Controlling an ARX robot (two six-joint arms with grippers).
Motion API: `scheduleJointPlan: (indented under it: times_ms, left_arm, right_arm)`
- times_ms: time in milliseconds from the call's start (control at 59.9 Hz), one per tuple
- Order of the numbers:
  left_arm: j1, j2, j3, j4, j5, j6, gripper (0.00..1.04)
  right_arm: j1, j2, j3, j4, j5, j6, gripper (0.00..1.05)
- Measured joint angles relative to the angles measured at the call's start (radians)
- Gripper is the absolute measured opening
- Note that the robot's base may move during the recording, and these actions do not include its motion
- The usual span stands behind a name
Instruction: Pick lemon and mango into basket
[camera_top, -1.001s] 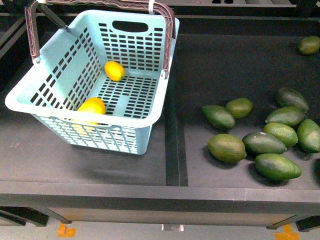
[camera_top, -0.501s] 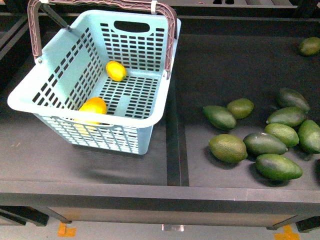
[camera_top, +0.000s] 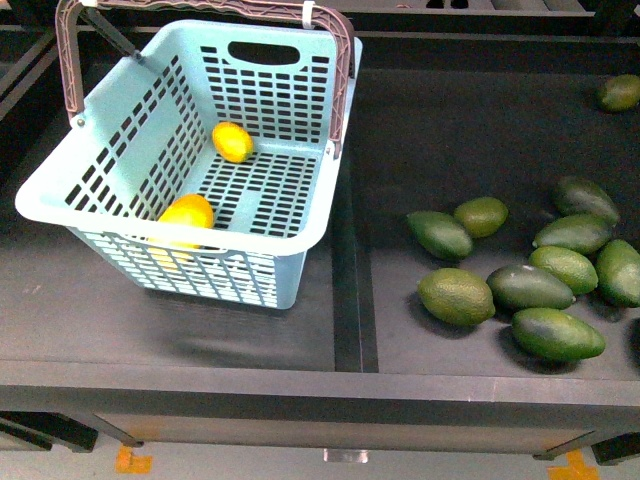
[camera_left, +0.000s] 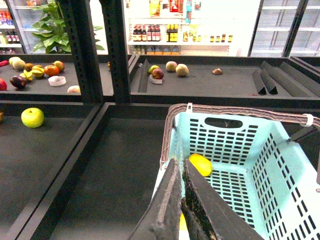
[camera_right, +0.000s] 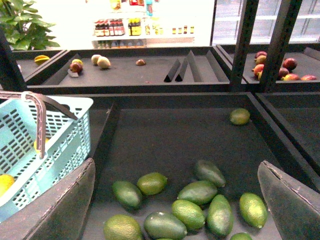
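So, quick rundown:
basket (camera_top: 70, 190): left side of the shelf
lemon (camera_top: 232, 141): inside, far end
mango (camera_top: 185, 215): inside, near wall
left gripper (camera_left: 181, 172): jaws pressed together, empty
right gripper (camera_right: 177, 200): jaws spread wide, empty

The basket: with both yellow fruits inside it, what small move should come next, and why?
Probably none beyond drawing both arms clear. The lemon and the mango already lie in the basket. The left gripper is shut and empty above its rim; the right gripper is open over the green fruits.
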Motion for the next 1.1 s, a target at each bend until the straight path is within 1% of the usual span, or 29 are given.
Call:
scheduleJointPlan:
  times_ms: [300, 718, 1102]
  left_arm:
    - [0.001, -0.252, -0.058, -0.210, 0.000, 0.000, 0.03]
    - [0.001, -0.627, -0.058, -0.559, 0.000, 0.001, 0.03]
    - [0.001, -0.766, -0.058, -0.696, 0.000, 0.001, 0.03]
  right_arm:
    - [0.000, 0.000, 0.000, 0.000, 0.000, 0.000, 0.96]
    - [0.000, 0.000, 0.000, 0.000, 0.000, 0.000, 0.96]
    - [0.000, 0.000, 0.000, 0.000, 0.000, 0.000, 0.96]
